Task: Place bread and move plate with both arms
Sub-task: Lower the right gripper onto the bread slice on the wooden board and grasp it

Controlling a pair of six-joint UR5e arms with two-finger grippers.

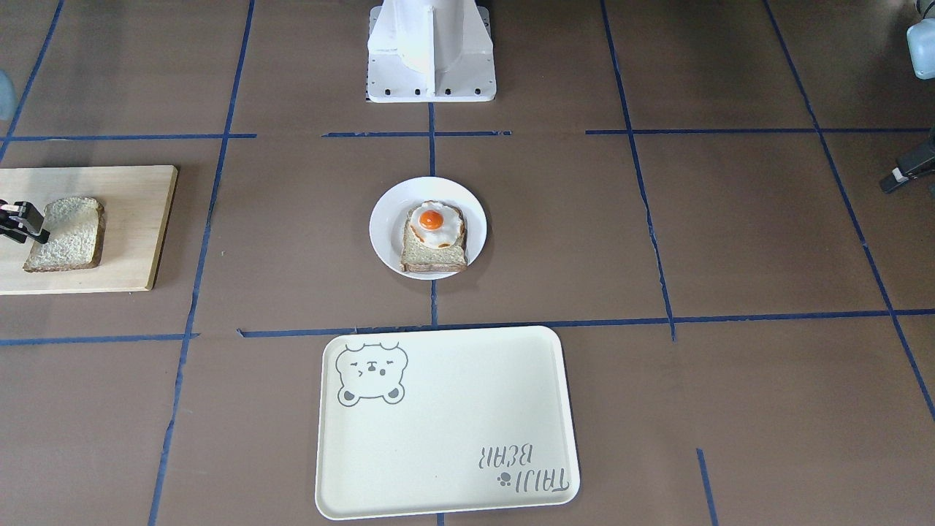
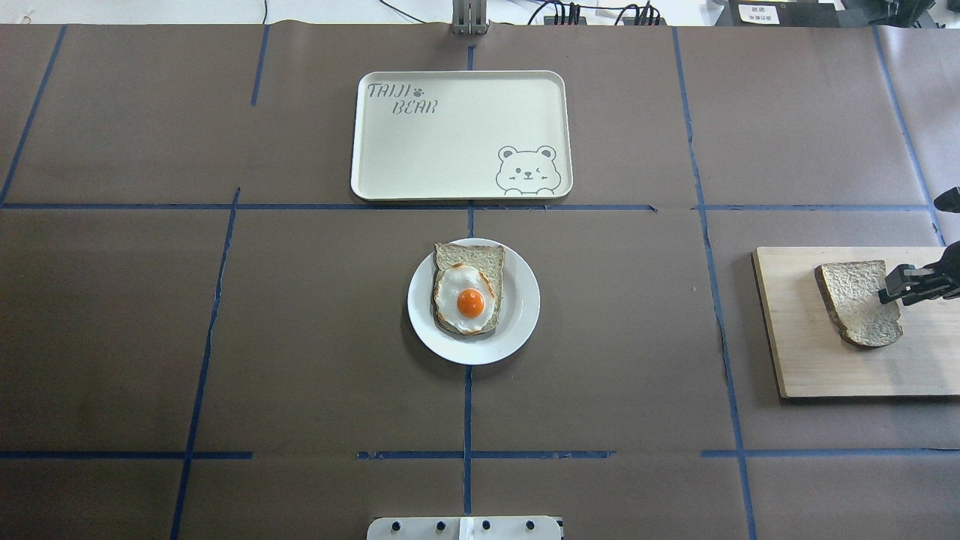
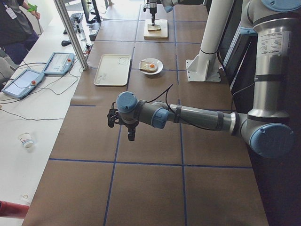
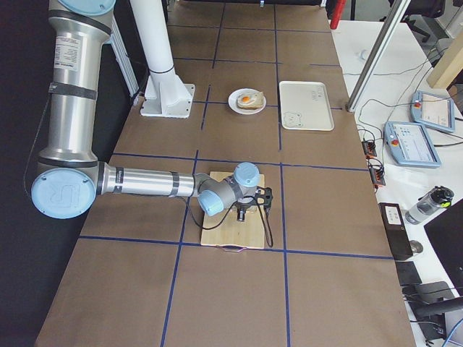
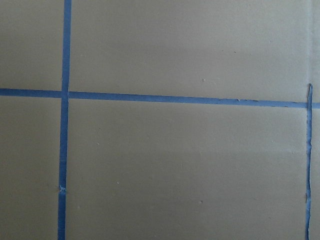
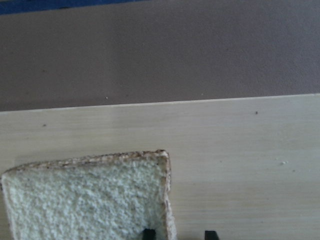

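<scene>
Cream bear tray point(image 2: 450, 150) sits at 12 o'clock on the table point(image 2: 225, 337), wooden board point(image 2: 795, 352) over at 3. Egg toast point(image 2: 469, 289) dead centre.

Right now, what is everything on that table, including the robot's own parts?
wooden board: 1, light wood, robot's right end of table.
plain bread slice: 1, pale tan, on the wooden board.
plate: 1, white, table centre.
egg-topped bread slice: 1, tan, on the plate.
tray: 1, cream, bear drawing, beyond the plate.
base: 1, white, robot's table edge.
left arm: 1, silver-grey, over bare table.
right arm: 1, silver-grey, reaching the board.
left end effector: 1, black, open.
right end effector: 1, black, open, astride the plain slice's edge.
</scene>
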